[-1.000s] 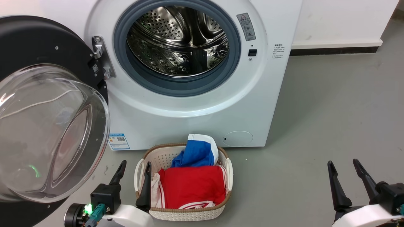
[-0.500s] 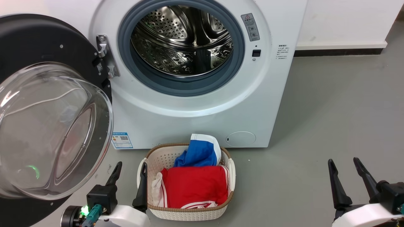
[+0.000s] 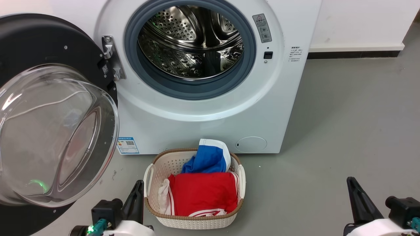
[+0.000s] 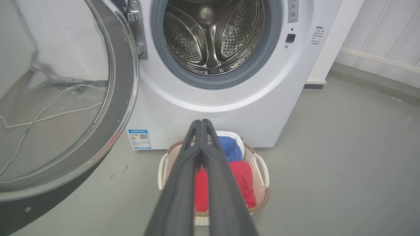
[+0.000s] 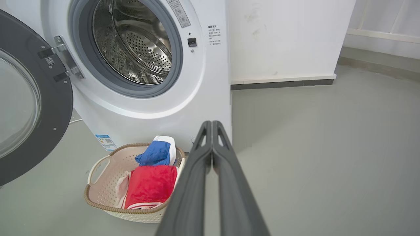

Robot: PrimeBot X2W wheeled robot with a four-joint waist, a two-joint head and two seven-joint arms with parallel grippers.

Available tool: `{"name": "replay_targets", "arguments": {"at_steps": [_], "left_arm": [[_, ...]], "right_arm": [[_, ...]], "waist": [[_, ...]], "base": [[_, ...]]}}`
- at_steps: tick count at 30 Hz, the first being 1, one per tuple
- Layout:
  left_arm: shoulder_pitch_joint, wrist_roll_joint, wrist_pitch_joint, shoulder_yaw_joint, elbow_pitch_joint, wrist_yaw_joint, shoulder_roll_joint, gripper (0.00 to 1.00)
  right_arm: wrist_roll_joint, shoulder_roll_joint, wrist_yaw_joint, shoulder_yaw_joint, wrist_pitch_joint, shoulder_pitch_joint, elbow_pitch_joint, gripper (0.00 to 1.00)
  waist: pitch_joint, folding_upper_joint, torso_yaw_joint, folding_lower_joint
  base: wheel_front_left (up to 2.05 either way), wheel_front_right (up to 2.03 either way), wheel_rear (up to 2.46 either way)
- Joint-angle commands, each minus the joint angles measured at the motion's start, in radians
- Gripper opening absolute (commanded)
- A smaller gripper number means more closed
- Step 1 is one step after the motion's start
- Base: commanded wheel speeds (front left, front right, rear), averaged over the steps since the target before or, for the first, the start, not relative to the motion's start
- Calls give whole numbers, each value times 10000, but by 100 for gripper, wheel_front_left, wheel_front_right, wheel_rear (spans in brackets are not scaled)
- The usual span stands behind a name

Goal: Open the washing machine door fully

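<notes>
Left fingers (image 4: 183,183), right fingers (image 5: 193,183): now together.

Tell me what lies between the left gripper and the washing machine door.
Only bare grey floor, in the head view. The laundry basket stands on the other side of the left gripper, away from the washing machine door.

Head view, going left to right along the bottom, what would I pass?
Large round glossy black washing machine door with clear glass bowl → dark-fingered left gripper → cream perforated plastic laundry basket → dark-fingered right gripper.
</notes>
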Motion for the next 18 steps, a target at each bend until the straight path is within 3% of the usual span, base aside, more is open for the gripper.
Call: {"name": "replay_targets", "arguments": {"at_steps": [1,18], "left_arm": [[-218,-614,105,188,-122,-98,-19,0],[-584,-3543,578,849,285,-645,-252,0]], "right_arm": [[686,-11,0,-61,72,-277,-46,0],[3784,85,0,-173,445,-751,429,0]], "waist": [[10,0,0,0],[65,0,7,0]], "base": [[0,0,0],[0,0,0]]}}
